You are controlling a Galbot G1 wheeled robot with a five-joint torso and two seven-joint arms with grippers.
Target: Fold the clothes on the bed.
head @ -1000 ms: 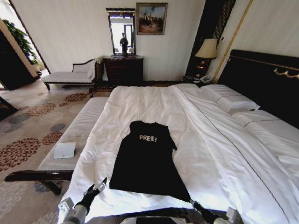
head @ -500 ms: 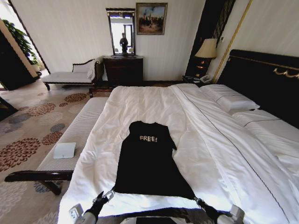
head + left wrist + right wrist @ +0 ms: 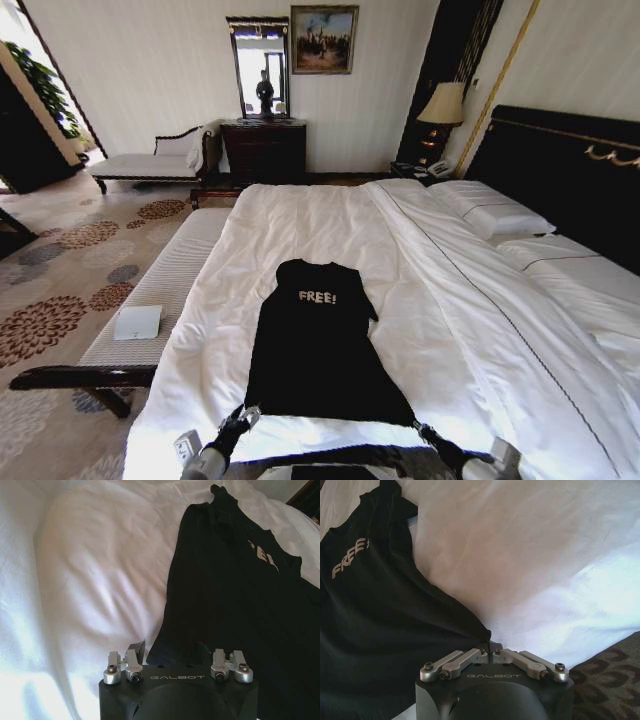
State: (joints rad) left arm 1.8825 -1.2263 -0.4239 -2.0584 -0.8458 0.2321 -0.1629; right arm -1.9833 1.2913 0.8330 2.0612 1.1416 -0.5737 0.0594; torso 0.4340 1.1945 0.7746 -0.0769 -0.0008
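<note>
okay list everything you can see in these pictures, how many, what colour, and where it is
T-shirt: one, black with white FREE! lettering, flat on the bed's near end.
Bed: one, white bedding, dark headboard at right.
Pillows: white, by the headboard; count unclear.
Bench: one, pale, along the bed's left side.
White card: one, on the bench.
Dresser: one, dark wood, at the far wall under a mirror.
Painting: one, on the far wall.
Lamp: one, pale shade, beside the headboard.
Left gripper: at the shirt's near left hem corner, open.
Right gripper: shut on the near right hem corner.
</note>
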